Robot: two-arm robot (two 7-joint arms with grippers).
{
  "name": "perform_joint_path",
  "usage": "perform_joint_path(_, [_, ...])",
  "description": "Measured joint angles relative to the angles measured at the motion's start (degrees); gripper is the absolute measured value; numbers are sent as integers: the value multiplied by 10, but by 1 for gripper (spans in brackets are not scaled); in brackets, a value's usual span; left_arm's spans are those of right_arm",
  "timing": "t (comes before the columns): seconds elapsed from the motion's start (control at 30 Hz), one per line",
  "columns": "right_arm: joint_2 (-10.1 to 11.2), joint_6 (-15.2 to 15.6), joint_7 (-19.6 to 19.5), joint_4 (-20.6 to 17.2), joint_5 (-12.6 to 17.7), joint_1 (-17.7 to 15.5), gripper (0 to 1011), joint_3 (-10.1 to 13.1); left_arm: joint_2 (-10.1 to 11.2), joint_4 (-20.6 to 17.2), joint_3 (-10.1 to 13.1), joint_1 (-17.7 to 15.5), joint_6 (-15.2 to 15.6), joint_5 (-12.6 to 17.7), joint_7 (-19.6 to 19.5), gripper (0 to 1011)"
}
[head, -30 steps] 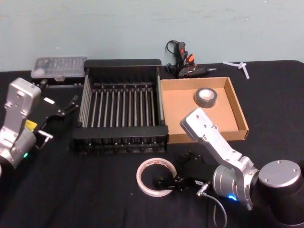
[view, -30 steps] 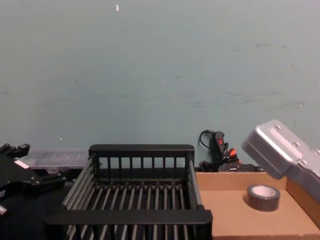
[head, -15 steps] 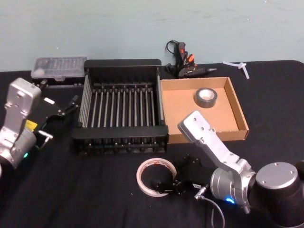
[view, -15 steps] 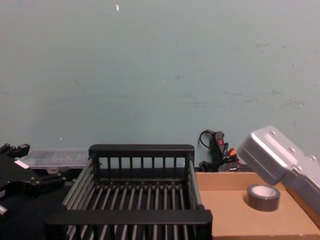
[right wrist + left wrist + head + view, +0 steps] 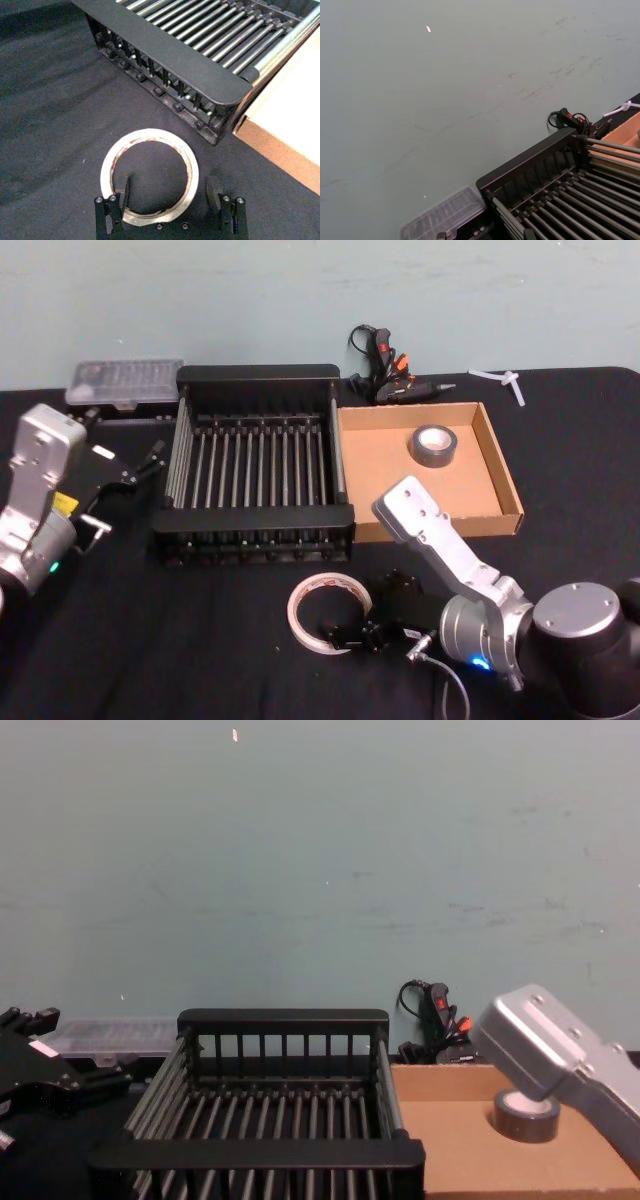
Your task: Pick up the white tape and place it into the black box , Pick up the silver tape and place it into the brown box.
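White, flat and printed with small red marks, the white tape (image 5: 149,174) lies on the black tablecloth (image 5: 150,640) just in front of the black box (image 5: 257,462), the slatted plastic crate. The right gripper (image 5: 166,196) is down at it with its jaws spread: one finger (image 5: 123,191) sits inside the wide centre hole against the near wall, the other (image 5: 214,192) stands outside the ring, apart from it. Nothing is clamped yet.

To my eye the grasp wants the outer finger brought in squarely so the thin wall is pinched between the two pads, low enough that the flat roll doesn't tip or skate on the cloth. Then a straight lift, high enough to clear the crate's solid front rim before moving over the bars.

The silver tape (image 5: 433,444), a thick grey roll, already sits in the brown box (image 5: 360,480), the shallow tan cardboard tray beside the crate. The left gripper (image 5: 140,468) is parked off to the crate's left; it is open.
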Motion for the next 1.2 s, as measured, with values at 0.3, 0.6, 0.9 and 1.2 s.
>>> perform_joint_path(0.3, [-3,1,3,7,-1,5,1002,-2,0,0,0,0,0,0,0,1001])
perform_joint_path(0.6, [-6,1,3,10,0,6,1002,-2,0,0,0,0,0,0,0,1001])
perform_joint_path(0.9, [-9,-4,3,16,-1,12,1002,-2,0,0,0,0,0,0,0,1001])
perform_joint_path(1.2, [-14,-14,2,27,-5,25,1002,-5,0,0,0,0,0,0,0,1001])
